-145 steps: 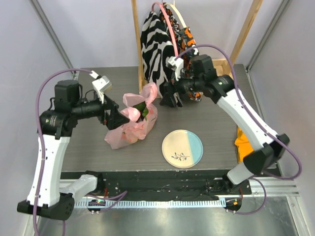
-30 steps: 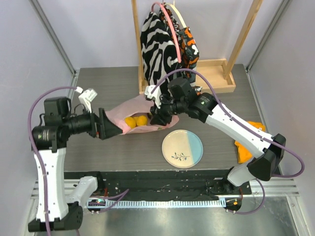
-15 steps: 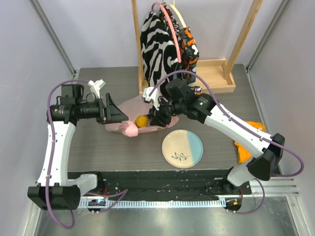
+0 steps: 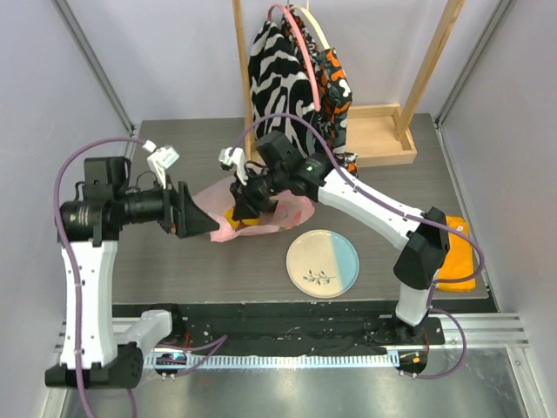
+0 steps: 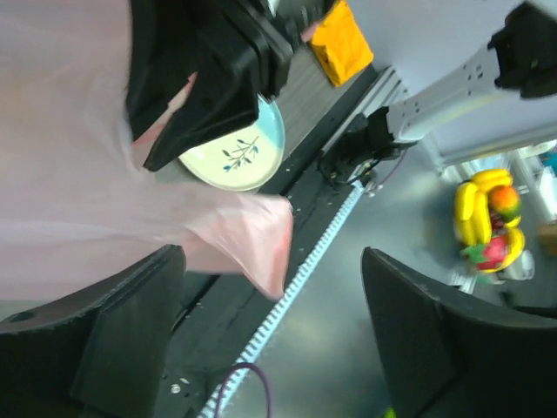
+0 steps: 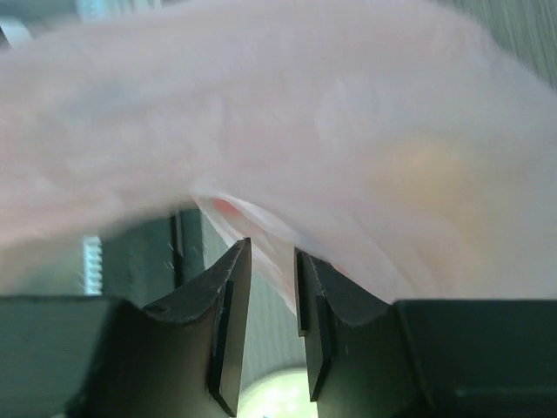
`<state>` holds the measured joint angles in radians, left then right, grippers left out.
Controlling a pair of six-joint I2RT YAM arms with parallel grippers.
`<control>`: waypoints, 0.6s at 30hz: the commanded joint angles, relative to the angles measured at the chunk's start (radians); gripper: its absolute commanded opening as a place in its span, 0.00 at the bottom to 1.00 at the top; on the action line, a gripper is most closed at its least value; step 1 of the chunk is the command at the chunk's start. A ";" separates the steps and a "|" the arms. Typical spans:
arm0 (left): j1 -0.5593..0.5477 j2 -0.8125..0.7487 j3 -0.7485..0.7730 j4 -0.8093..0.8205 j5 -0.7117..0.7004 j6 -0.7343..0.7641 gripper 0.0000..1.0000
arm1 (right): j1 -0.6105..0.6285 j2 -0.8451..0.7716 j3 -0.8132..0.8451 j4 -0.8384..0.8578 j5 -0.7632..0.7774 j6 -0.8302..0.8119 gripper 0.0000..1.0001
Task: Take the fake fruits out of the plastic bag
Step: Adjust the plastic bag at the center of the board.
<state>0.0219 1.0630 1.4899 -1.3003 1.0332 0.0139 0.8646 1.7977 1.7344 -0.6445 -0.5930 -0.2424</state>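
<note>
The pink plastic bag (image 4: 277,202) stands upright at mid-table. A yellow-orange fruit (image 4: 233,217) shows at its left mouth, and in the right wrist view a fruit (image 6: 426,174) glows dimly through the film; other fruits are hidden. My right gripper (image 4: 243,207) is at the bag mouth. Its jaws (image 6: 270,252) stand narrowly apart, a thin fold of the bag (image 6: 261,104) hanging between the tips. My left gripper (image 4: 204,224) is wide open at the bag's left end; a corner of the bag (image 5: 261,239) hangs between its fingers (image 5: 113,340), ungripped.
A cream-and-blue plate (image 4: 323,262) lies in front of the bag, also seen as a plate (image 5: 233,155) in the left wrist view. The zebra-striped bag (image 4: 277,74) hangs on a wooden rack (image 4: 383,144) at the back. An orange cloth (image 4: 456,257) lies at the right edge.
My right gripper has moved left along the bag to its mouth. My left gripper has moved a little sideways at the bag's left end, and the bag has shifted slightly.
</note>
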 commanded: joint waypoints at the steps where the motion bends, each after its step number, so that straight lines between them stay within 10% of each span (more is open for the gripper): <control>1: 0.004 -0.109 -0.034 -0.235 -0.039 0.071 0.94 | 0.049 0.008 0.125 0.103 -0.122 0.164 0.34; 14: 0.013 -0.195 -0.244 0.076 -0.204 -0.207 1.00 | 0.122 0.080 0.105 0.210 -0.145 0.385 0.34; 17: 0.013 -0.178 -0.258 0.160 -0.237 -0.201 0.73 | 0.122 0.081 0.096 0.217 -0.126 0.403 0.33; 18: 0.013 -0.179 -0.260 0.186 -0.213 -0.192 0.46 | 0.122 0.075 0.077 0.217 -0.120 0.397 0.34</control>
<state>0.0288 0.8753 1.2404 -1.2636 0.8585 -0.1425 0.9817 1.8912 1.8156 -0.4896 -0.7162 0.0998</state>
